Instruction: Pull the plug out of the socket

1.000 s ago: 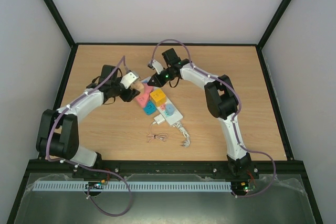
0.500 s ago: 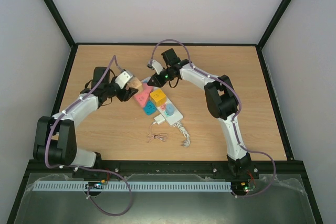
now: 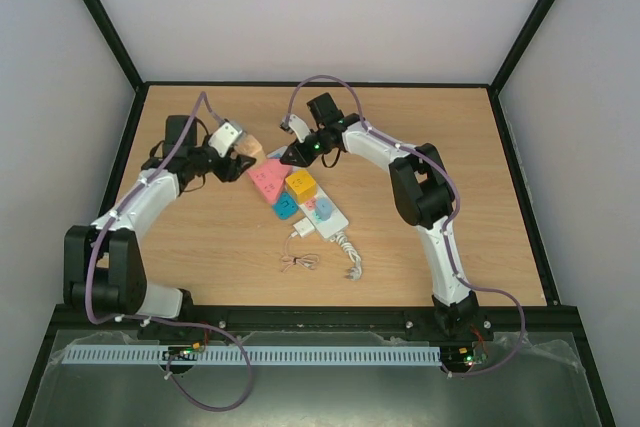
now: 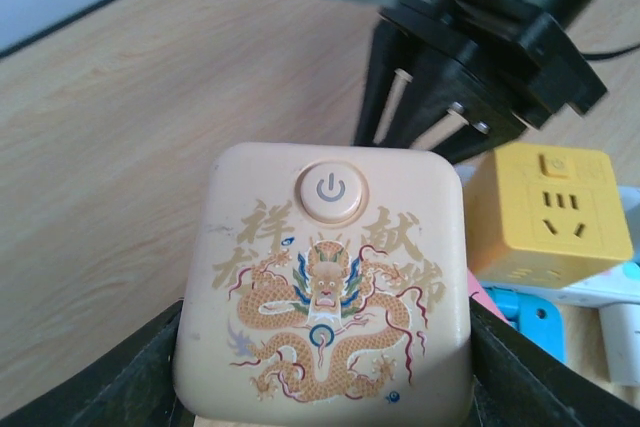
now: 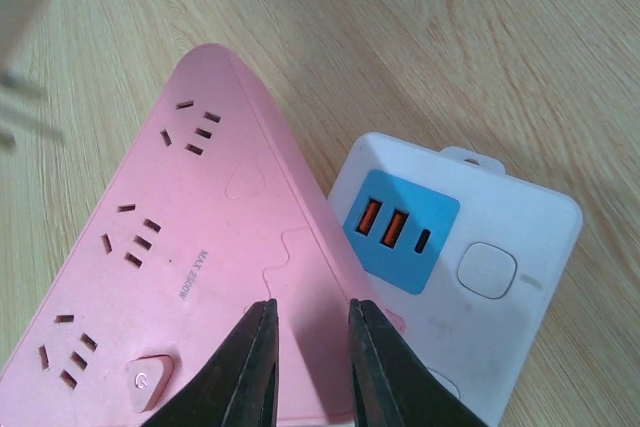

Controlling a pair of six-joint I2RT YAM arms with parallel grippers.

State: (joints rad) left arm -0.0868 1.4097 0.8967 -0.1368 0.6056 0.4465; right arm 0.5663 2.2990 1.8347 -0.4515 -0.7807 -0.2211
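Plug [image 3: 303, 228] off socket [image 3: 331, 215], left claw [image 3: 238, 161] holding cream cube [image 4: 325, 277].

left arm [image 3: 150, 197], right arm [image 3: 375, 150]: white links, black joints | cables [image 3: 322, 78]: mauve, looped | right tool [image 5: 312, 312]: black tapered fingers

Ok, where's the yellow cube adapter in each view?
Top external: the yellow cube adapter sits mid-table, beside the pink triangle.
Left wrist: at the right edge, past the cream dragon-printed block.
Right wrist: not in it.
Shared landmark: the right gripper, in all three views.
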